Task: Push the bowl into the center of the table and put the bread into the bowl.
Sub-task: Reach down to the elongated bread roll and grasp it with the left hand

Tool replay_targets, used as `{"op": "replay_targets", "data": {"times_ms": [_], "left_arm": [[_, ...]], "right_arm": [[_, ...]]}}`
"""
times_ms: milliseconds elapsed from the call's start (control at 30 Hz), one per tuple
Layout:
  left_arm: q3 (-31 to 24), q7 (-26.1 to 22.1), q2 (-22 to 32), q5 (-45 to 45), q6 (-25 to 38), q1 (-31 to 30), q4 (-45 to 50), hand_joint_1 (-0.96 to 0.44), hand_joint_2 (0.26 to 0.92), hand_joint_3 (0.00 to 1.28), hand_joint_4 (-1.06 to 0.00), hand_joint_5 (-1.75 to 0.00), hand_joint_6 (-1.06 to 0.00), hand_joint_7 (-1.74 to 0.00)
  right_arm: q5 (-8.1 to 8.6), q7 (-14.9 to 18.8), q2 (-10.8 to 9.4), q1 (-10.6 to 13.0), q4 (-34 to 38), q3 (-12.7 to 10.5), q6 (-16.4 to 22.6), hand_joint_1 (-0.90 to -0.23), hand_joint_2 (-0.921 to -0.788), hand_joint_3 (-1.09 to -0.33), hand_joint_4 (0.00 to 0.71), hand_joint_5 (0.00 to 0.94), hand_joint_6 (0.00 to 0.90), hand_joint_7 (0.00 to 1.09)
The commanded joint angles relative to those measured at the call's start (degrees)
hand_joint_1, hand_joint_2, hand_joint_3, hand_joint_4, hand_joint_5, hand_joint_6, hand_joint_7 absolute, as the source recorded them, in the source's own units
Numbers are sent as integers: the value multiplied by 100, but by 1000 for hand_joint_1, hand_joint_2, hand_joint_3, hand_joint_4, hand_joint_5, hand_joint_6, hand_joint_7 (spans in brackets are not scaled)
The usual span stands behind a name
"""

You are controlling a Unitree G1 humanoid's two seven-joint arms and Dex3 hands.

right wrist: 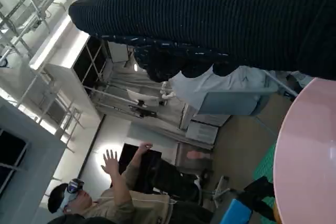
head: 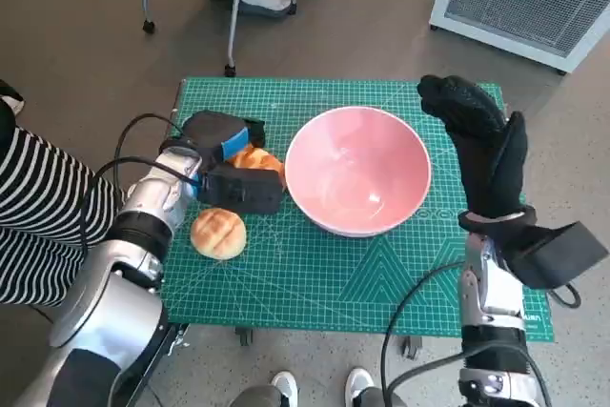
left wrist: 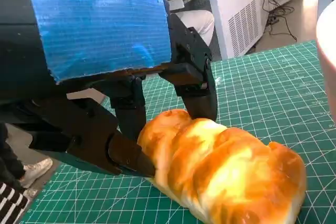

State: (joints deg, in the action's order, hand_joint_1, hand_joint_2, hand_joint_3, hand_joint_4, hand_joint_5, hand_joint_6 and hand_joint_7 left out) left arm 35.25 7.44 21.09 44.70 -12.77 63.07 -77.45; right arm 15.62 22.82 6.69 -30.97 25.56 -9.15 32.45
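Left hand (left wrist: pixel 131 124) pinches my long bread (left wrist: pixel 220 174), just beside the bowl (head: pixel 357 171); right hand (head: pixel 481 145) spread beyond it.

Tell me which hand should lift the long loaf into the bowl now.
Left. The left hand already has its fingers around the long loaf, just beside the pink bowl. The right hand stands open on the bowl's far side, holding nothing.

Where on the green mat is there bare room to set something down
Bare mat runs along the near edge, in front of the pink bowl. The far strip behind the bowl is also free. It's crowded left of the bowl, where the left hand, long bread and round bun sit.
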Motion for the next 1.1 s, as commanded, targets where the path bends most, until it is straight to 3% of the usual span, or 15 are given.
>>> {"op": "replay_targets", "data": {"times_ms": [33,600,1100], "left_arm": [[-73,-105,149,-45,28,-83,-68,-1,920,27,-700,-1098,-700,-1140],[-653,194,601,-421,-371,296,200,-1,917,9,-757,-1029,-700,-1146],[-1176,974,886,-674,-1020,537,864,0,909,1,-813,-981,-696,-1138]], "right_arm": [[3,-28,9,100,109,-34,-30,-717,-921,-774,141,2,57,466],[-23,-60,0,11,244,-49,-9,-717,-921,-778,140,1,55,467],[-69,-55,-51,-107,446,19,53,-723,-921,-784,134,0,48,469]]}}
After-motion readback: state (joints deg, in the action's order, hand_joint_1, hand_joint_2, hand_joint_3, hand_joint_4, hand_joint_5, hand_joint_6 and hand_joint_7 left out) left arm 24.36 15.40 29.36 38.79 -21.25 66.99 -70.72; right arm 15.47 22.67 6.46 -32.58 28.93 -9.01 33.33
